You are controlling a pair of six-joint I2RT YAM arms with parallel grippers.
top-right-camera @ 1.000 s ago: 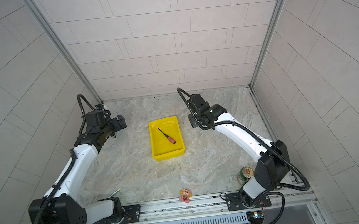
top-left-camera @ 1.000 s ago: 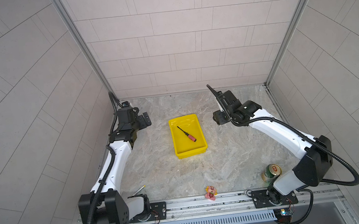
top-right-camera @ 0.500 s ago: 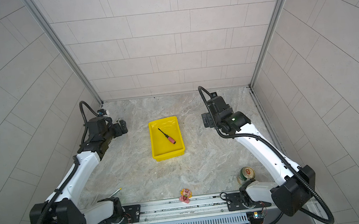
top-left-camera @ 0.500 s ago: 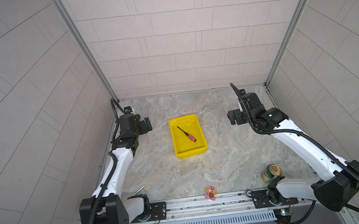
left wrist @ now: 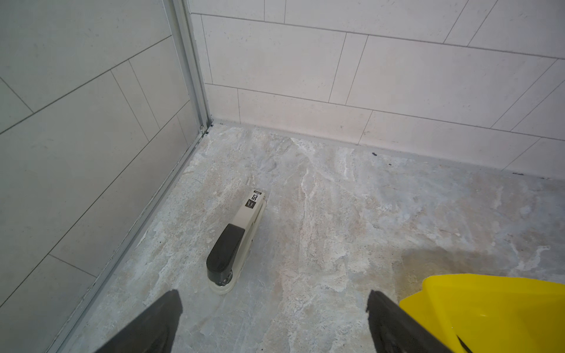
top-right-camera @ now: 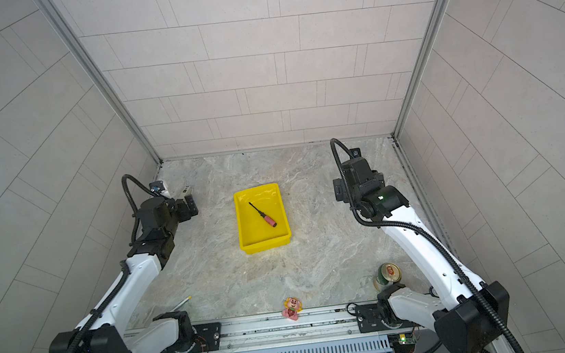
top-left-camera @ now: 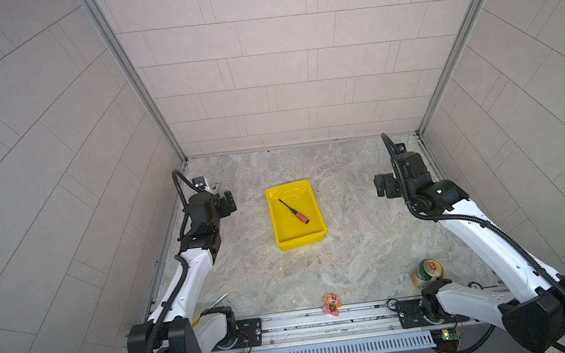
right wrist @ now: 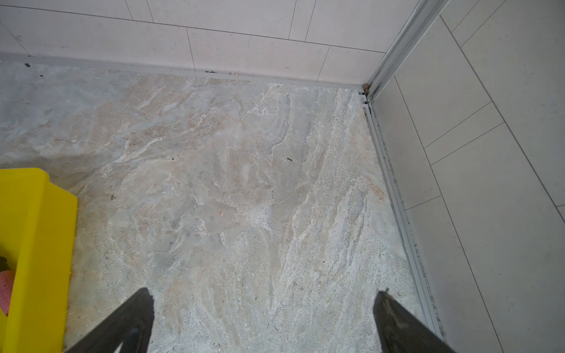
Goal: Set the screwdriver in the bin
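Shows right gripper [right wrist: 264,292] withdrawn from shallow yellow plastic bin [top-left-camera: 271,221], spread wide, empty; slim red-handled screwdriver [top-left-camera: 294,211] inside; task seemingly done.

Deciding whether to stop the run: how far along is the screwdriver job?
Done: the screwdriver lies flat inside the bin. In hand: nothing; the left tool and right tool are both open and empty, off to either side of the bin. Left: nothing that I can see.
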